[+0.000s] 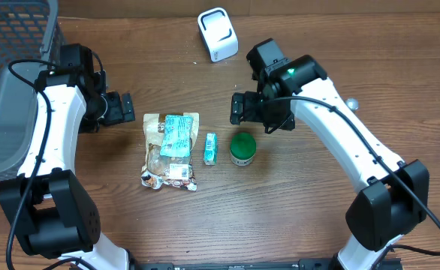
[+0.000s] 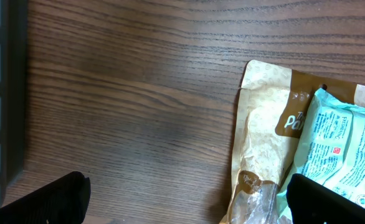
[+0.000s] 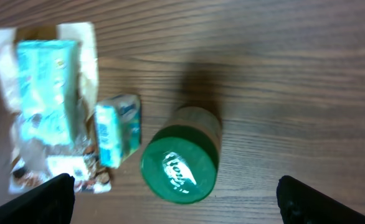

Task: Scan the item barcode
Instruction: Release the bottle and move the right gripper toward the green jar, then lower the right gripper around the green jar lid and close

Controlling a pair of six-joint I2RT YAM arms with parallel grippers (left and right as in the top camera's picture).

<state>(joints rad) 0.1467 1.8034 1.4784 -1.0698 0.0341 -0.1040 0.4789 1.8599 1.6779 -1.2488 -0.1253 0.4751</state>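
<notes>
While the basket sits far left, the left gripper hovers just left of the pouch, jaws apart and empty. A teal packet lies on that pouch, then come a small box and the green-lidded jar, standing upright. Just behind the jar hangs the right gripper, jaws wide apart and holding nothing, with the white scanner farther back.

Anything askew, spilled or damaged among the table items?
Nothing spilled or damaged. One oddity: the teal packet lies on top of the brown pouch, covering part of it. The green-lidded jar stands upright.
</notes>
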